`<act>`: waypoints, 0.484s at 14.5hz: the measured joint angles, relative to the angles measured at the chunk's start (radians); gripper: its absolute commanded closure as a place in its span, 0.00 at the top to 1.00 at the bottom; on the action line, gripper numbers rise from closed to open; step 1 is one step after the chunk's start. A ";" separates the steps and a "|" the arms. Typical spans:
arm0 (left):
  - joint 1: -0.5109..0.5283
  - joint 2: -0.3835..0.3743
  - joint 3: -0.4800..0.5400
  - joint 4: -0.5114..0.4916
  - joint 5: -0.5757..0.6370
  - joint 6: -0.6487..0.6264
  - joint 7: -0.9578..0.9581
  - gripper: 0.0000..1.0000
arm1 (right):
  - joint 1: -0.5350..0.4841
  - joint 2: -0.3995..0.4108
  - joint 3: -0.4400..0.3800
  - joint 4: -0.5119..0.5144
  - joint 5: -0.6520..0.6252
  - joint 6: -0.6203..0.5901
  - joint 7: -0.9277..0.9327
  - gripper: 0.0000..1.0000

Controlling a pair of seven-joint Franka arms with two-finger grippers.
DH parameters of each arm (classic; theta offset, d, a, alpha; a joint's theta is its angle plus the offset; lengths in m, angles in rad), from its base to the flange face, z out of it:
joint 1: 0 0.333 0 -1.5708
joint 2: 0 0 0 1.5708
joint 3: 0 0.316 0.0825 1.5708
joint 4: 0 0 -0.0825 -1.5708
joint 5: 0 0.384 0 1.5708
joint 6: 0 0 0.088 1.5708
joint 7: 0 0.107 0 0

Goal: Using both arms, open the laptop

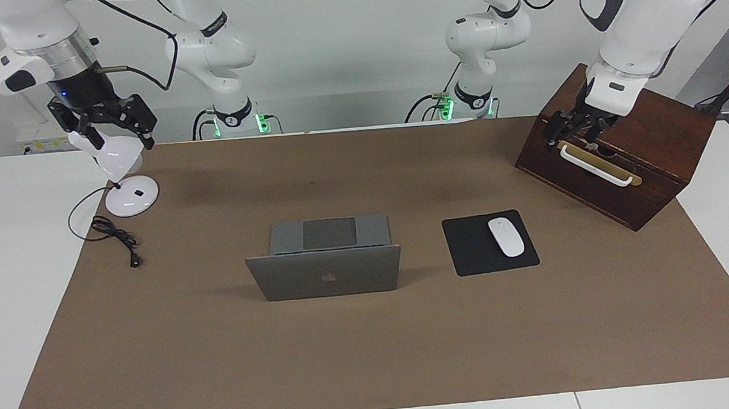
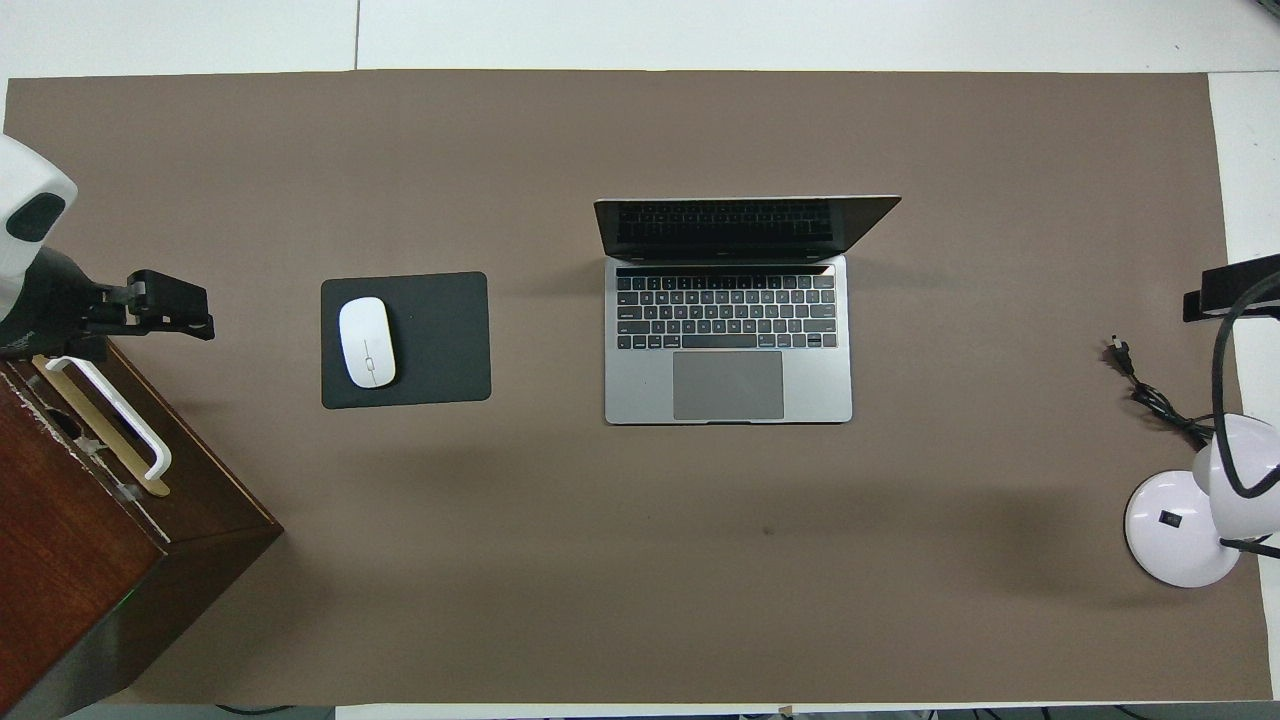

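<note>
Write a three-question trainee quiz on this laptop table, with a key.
1. True or false: the laptop lies shut.
2. What sits on the mouse pad: A the lamp, B the mouse, C the cable?
3. The left gripper hangs over which thing?

Key
1. False: its lid stands up and the keyboard shows.
2. B: the white mouse lies on it, at its edge toward the left arm's end of the table.
3. The wooden box, by its white handle, open and holding nothing. The right gripper is over the desk lamp at the right arm's end of the table.
</note>
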 measured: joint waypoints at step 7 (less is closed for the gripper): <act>0.001 0.000 -0.005 0.013 0.000 -0.020 0.001 1.00 | 0.000 0.000 0.000 0.000 0.000 0.000 0.000 1.00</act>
